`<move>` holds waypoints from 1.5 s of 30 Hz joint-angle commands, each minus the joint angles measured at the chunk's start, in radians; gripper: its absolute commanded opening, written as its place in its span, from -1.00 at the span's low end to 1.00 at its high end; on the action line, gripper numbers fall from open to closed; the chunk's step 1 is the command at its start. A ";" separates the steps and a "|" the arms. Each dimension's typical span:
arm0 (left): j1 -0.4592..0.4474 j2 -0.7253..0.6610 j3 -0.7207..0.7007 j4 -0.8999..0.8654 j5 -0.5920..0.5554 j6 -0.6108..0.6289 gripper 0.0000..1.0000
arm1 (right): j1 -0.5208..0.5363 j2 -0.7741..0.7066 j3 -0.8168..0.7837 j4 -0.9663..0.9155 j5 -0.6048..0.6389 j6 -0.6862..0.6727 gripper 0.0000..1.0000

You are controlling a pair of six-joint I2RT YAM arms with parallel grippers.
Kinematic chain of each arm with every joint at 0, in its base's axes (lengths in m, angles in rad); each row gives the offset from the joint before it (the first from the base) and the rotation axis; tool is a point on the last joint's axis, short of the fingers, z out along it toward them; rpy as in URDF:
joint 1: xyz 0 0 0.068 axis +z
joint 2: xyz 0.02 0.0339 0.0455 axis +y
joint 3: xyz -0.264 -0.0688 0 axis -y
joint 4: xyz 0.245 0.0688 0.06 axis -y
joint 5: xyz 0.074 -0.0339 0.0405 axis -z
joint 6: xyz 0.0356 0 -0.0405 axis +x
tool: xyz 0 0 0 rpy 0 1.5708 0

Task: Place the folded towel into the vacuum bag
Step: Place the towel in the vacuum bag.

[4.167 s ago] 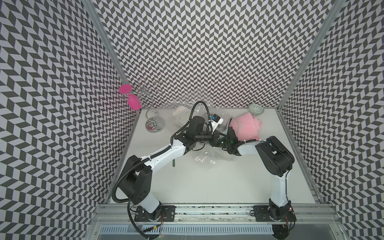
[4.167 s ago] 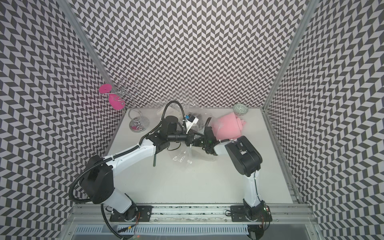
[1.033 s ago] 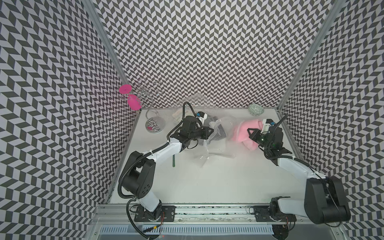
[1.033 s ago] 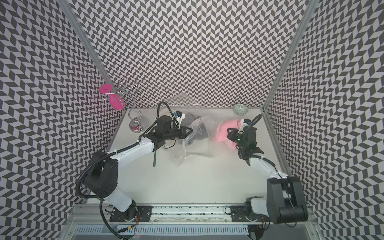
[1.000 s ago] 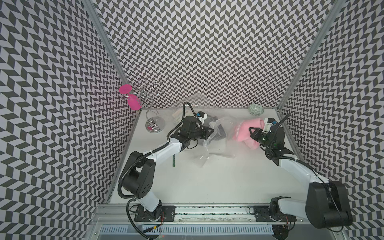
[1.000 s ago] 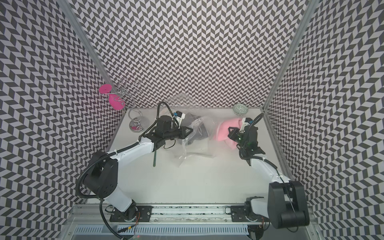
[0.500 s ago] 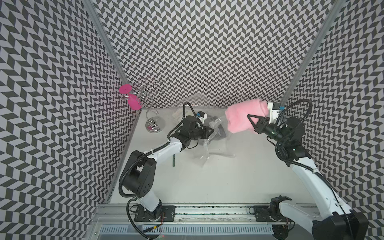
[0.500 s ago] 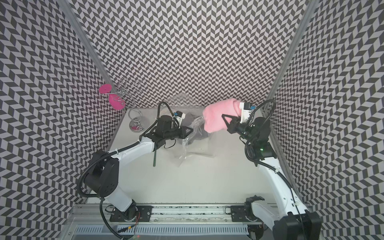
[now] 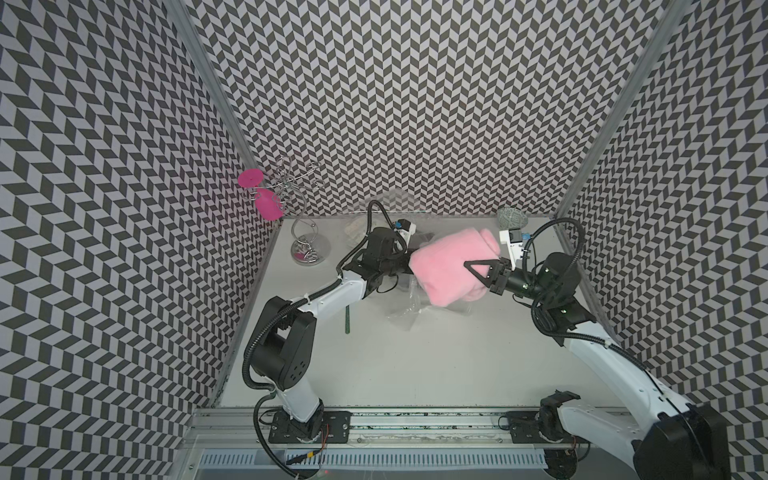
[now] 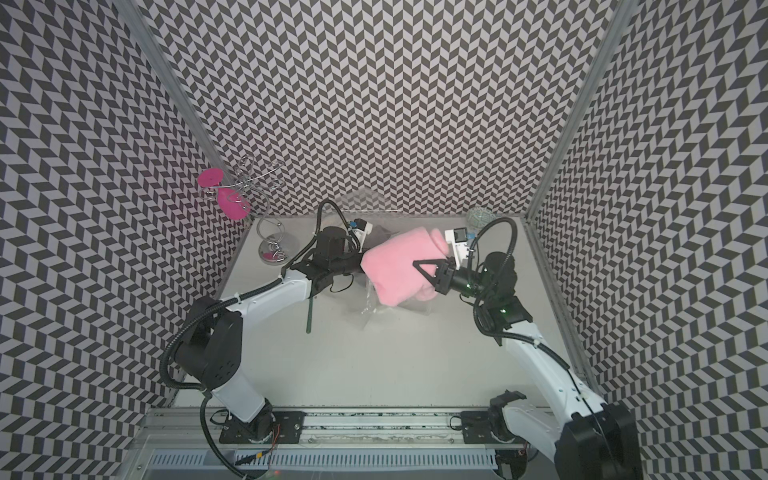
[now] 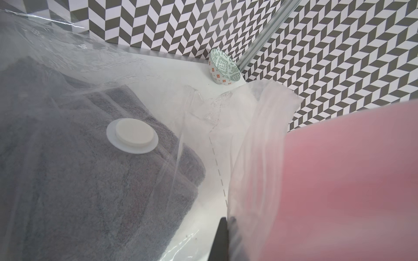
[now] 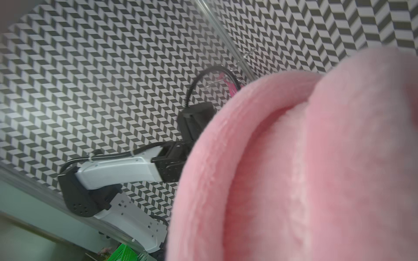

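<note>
While the right pincer (image 9: 471, 268) squeezes 1 pink towel (image 9: 444, 266) in a top view, the towel hangs in the air over the worktop (image 9: 415, 365). 1 black finger lies on top of the towel, and the other is hidden under it. The towel sticks out from the tip of this pincer and covers part of the left pincer (image 9: 405, 268). Under the towel lies 1 vacuum bag (image 9: 405, 316), clear and crinkly. There is 1 wire stand (image 9: 305, 245) with 2 pink discs, 1 bowl (image 9: 511, 216) in the far corner, and 1 green stick (image 9: 347, 320) lying flat.

Again in a top view, the 2 arms meet at the back. The pink towel (image 10: 395, 266) is between the right pincer (image 10: 419, 266) and the left pincer (image 10: 355, 264), above the vacuum bag (image 10: 370, 309).

From the left wrist, the left pincer (image 11: 226, 235) is closed tight on the edge of the vacuum bag (image 11: 255, 135) and holds it up. 1 grey towel (image 11: 79, 180) lies inside, under 1 round white cap (image 11: 132, 135). The pink towel (image 11: 350, 180) is just beside the lifted edge. I cannot tell if any of it is inside.

From the right wrist, the pink towel (image 12: 305, 169) fills most of the picture, and the fingers are hidden.
</note>
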 commanded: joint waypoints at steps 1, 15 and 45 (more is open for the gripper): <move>0.012 -0.044 0.029 -0.009 0.015 0.010 -1.00 | 0.000 0.095 -0.020 0.088 0.093 -0.005 -1.00; 0.000 -0.131 0.172 -0.164 0.155 0.150 -1.00 | 0.062 0.268 0.061 -0.131 0.373 -0.186 -1.00; -0.163 -0.186 -0.040 -0.074 0.191 0.311 -1.00 | 0.247 0.439 0.177 -0.003 0.774 0.002 0.40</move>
